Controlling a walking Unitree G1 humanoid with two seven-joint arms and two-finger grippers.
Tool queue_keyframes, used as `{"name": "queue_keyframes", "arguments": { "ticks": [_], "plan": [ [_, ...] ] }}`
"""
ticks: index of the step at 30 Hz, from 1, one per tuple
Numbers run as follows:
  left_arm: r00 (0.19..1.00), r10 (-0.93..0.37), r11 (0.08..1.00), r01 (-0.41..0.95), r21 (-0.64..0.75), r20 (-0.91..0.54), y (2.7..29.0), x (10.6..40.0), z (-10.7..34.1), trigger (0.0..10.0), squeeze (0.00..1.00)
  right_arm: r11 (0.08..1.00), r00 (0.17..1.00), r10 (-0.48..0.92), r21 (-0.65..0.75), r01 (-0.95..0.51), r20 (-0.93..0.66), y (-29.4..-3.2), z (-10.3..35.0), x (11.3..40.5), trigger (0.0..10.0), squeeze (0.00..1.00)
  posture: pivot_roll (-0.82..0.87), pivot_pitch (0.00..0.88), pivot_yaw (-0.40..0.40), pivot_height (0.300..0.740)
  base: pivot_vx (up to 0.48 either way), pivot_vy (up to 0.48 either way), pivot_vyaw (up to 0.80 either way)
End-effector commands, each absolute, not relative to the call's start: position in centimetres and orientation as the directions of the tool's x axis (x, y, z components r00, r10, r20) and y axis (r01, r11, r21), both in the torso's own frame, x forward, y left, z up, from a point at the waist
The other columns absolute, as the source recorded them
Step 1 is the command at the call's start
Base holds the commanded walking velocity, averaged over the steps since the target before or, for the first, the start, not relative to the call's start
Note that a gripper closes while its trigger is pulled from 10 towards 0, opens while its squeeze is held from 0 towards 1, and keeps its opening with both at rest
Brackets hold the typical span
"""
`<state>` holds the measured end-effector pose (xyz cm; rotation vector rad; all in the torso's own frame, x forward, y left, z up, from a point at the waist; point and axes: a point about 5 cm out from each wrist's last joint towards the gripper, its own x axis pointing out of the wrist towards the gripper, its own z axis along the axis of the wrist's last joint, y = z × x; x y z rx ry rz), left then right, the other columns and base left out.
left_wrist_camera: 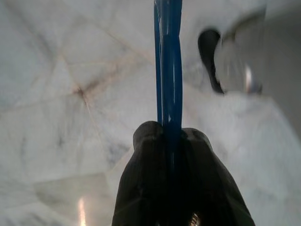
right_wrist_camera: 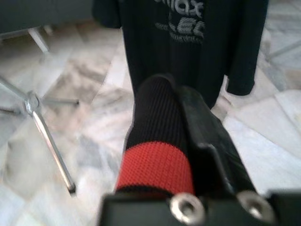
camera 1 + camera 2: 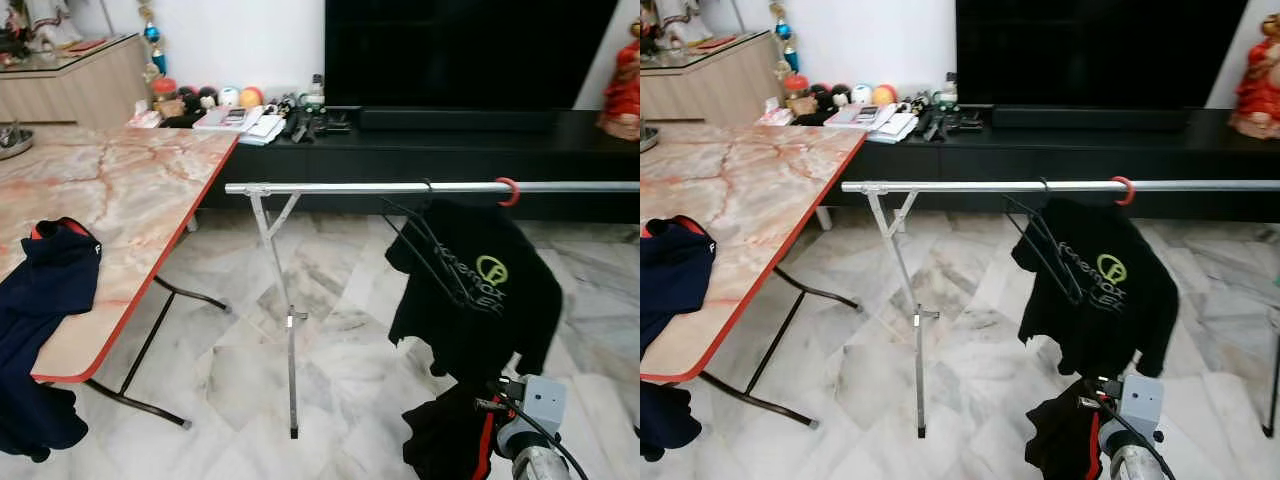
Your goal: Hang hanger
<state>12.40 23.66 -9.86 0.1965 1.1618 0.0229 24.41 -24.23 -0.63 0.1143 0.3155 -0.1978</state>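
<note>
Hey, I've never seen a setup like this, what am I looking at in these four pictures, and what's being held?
This is a walking humanoid robot with two arms. The two wide pictures come from cameras in its head, looking down at a living room. A silver clothes rail holds a black T-shirt on a red-hooked hanger. A marble-patterned table carries a dark blue garment. The other two pictures come from cameras on its wrists. The left gripper is clamped on a thin blue hanger above the floor. The right gripper grips a black garment with a red band in front of the hung shirt.
</note>
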Motion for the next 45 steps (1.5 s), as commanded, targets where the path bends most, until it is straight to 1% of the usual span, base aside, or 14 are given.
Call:
{"name": "queue_keyframes", "arguments": {
  "ticks": [1, 13, 26, 30, 33, 34, 36, 37, 38, 40, 41, 42, 44, 45],
  "plan": [
    [0.366, 0.113, 0.983, 0.097, 0.159, -0.924, 23.3, 11.3, -10.3, 10.0, 0.00, 0.978, 0.949, -0.168, 0.079, 0.195, -0.265, -24.2, 0.6, 25.7, 10.0, 0.00, 0.06, 0.000, 0.031, 0.740, -0.262, 0.000, 0.00],
    [0.360, 0.119, 0.980, 0.106, 0.168, -0.925, 23.3, 11.2, -10.3, 10.0, 0.00, 0.982, 0.954, -0.153, 0.073, 0.177, -0.257, -23.9, 0.9, 26.1, 10.0, 0.00, 0.06, 0.000, 0.035, 0.740, 0.000, 0.000, 0.00],
    [0.399, 0.183, 0.973, 0.057, 0.224, -0.898, 23.7, 11.2, -10.2, 10.0, 0.00, 0.987, 0.964, -0.135, 0.054, 0.151, -0.230, -23.5, 1.7, 27.0, 10.0, 0.00, 0.06, 0.000, 0.045, 0.740, 0.000, 0.000, 0.00],
    [0.503, 0.281, 0.955, -0.063, 0.290, -0.817, 24.1, 11.7, -9.7, 10.0, 0.00, 0.991, 0.977, -0.119, 0.045, 0.129, -0.180, -23.2, 3.3, 28.3, 10.0, 0.00, 0.06, 0.000, 0.046, 0.740, 0.000, 0.000, 0.00],
    [0.665, 0.325, 0.938, -0.135, 0.320, -0.672, 25.6, 17.4, -6.8, 10.0, 0.00, 0.994, 0.977, -0.108, 0.015, 0.112, -0.183, -23.0, 3.8, 29.0, 10.0, 0.00, 0.06, 0.000, 0.047, 0.740, 0.000, 0.000, 0.00],
    [0.745, 0.327, 0.934, -0.164, 0.317, -0.581, 26.1, 19.9, -5.1, 10.0, 0.00, 0.995, 0.976, -0.090, -0.054, 0.081, -0.196, -22.7, 4.1, 29.4, 10.0, 0.00, 0.06, 0.000, 0.047, 0.740, 0.000, 0.000, 0.00],
    [0.802, 0.313, 0.936, -0.168, 0.311, -0.509, 26.3, 21.4, -3.8, 10.0, 0.00, 0.993, 0.978, -0.073, -0.103, 0.053, -0.197, -22.4, 4.4, 29.8, 10.0, 0.00, 0.07, 0.000, 0.044, 0.740, 0.000, 0.000, 0.00],
    [0.802, 0.313, 0.936, -0.168, 0.311, -0.509, 26.3, 21.4, -3.8, 10.0, 0.00, 0.993, 0.978, -0.073, -0.103, 0.053, -0.197, -22.4, 4.4, 29.8, 10.0, 0.00, 0.07, 0.000, 0.044, 0.740, 0.000, 0.000, 0.00],
    [0.858, 0.225, 0.951, -0.089, 0.297, -0.462, 25.4, 22.7, -2.8, 10.0, 0.00, 0.996, 0.979, -0.063, -0.079, 0.048, -0.196, -21.9, 4.8, 30.3, 10.0, 0.00, 0.07, 0.000, 0.041, 0.740, 0.000, 0.000, 0.00],
    [0.891, 0.051, 0.946, 0.102, 0.308, -0.452, 23.8, 23.9, -2.2, 10.0, 0.00, 0.994, 0.972, -0.054, -0.101, 0.031, -0.230, -21.3, 5.0, 30.8, 10.0, 0.00, 0.07, 0.000, 0.039, 0.740, 0.000, 0.000, 0.00],
    [0.891, 0.051, 0.946, 0.102, 0.308, -0.452, 23.8, 23.9, -2.2, 10.0, 0.00, 0.994, 0.972, -0.054, -0.101, 0.031, -0.230, -21.3, 5.0, 30.8, 10.0, 0.00, 0.07, 0.000, 0.039, 0.740, 0.000, 0.000, 0.00],
    [0.883, -0.046, 0.934, 0.203, 0.293, -0.466, 23.0, 24.2, -2.1, 10.0, 0.00, 0.994, 0.965, -0.055, -0.101, 0.030, -0.258, -21.0, 4.9, 31.0, 10.0, 0.00, 0.07, 0.000, 0.039, 0.740, 0.000, 0.000, 0.00],
    [0.857, -0.140, 0.906, 0.314, 0.285, -0.496, 22.5, 24.5, -1.9, 10.0, 0.00, 0.994, 0.956, -0.038, -0.109, 0.006, -0.291, -20.3, 4.6, 31.2, 10.0, 0.00, 0.07, 0.000, 0.038, 0.740, 0.000, 0.000, 0.00],
    [0.812, -0.248, 0.844, 0.449, 0.293, -0.528, 21.9, 24.9, -1.5, 10.0, 0.00, 0.993, 0.945, -0.004, -0.109, -0.034, -0.327, -19.4, 4.1, 31.4, 10.0, 0.00, 0.07, 0.000, 0.038, 0.740, 0.000, 0.000, 0.00]
  ]
}}
